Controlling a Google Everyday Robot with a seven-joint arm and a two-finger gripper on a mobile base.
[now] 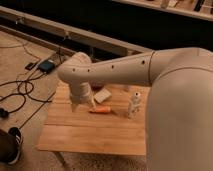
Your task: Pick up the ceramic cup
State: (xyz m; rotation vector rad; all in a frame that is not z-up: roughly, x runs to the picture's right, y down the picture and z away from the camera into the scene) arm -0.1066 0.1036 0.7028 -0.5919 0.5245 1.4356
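The ceramic cup does not show; my arm crosses the back of the wooden table and hides what stands there. My gripper hangs from the wrist over the table's left half, pointing down, just left of an orange stick-like object. A small white object with a rounded top stands upright to the right. A flat white item lies behind the orange object. A sliver of the dark maroon bowl shows under the arm.
The table's left edge lies nearer to the gripper than its front edge. Black cables and a blue box lie on the floor at left. A dark shoe is at lower left. A low ledge runs along the back.
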